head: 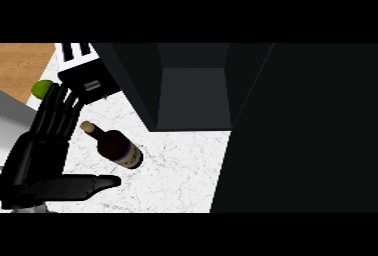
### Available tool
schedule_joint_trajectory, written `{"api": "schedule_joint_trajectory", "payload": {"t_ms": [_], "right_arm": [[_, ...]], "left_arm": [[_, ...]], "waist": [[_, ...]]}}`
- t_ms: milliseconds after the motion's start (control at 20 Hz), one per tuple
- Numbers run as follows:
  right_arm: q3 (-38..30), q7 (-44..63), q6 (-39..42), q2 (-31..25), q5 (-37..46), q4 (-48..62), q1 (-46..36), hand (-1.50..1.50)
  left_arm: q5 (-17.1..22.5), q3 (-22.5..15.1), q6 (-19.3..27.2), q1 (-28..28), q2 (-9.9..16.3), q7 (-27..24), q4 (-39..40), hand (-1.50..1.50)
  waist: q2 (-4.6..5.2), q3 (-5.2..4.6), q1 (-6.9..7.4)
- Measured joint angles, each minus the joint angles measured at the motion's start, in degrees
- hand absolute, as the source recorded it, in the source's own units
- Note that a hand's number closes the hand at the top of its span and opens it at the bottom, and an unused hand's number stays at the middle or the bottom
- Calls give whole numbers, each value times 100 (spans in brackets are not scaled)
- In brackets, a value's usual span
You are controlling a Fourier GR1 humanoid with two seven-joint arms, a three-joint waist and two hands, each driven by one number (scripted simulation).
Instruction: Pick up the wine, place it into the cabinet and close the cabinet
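While the dark glass wine bottle [114, 147] with its pale cork-coloured top and light label stands upright on the white marble-patterned table [177, 175], the step in hand is, by my judgement, the grasp itself, and it has not yet been made. The left robot hand [40, 150], black and coming in from the lower left, is spread open: its fingers run straight up along the bottle's left side and its thumb juts out to the right below the bottle's base, so the bottle sits in the gap between thumb and fingers, apparently apart from both. It has hold of nothing. The right robot hand shows nowhere in the view.

To do this well, the hand should likely settle so that the fingers and thumb close across the bottle's wide body near the label, not the thin neck, which points up. A standing bottle can tip over, so the closing should meet it from both sides at once rather than nudge it from one.

The tall dark cabinet [196, 85] stands open just beyond the bottle, its grey inner floor visible, with what looks like its large black door [295, 130] swung out at the right. A small yellow-green round fruit [42, 88] and a black-and-white box-like object [85, 77] sit at the upper left, near the fingertips; the lift should keep clear of them.
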Motion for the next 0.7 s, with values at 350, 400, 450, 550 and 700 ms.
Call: {"api": "schedule_joint_trajectory", "payload": {"t_ms": [350, 400, 450, 550, 700], "right_arm": [[254, 53, -251, -174, 77, -1, -113, -150], [177, 81, -247, -236, 79, -3, -135, -150], [147, 113, -279, -251, 82, -3, -185, -150], [151, 157, -332, -294, 93, 3, -261, -150], [93, 93, -333, -455, 96, -11, -201, -150]], "left_arm": [[-77, 85, -225, 564, -22, -935, 559, -150], [-78, 95, -246, 594, -29, -1021, 628, -150], [-11, 178, -328, 632, 23, -1122, 716, -150], [-8, 248, -382, 593, 47, -1301, 978, -150], [10, 313, -516, 706, 80, -1595, 1270, -150]], "waist": [[-9, 0, -1], [-6, 0, 4], [-3, 1, 9], [0, 1, 5], [1, 3, 4]]}}
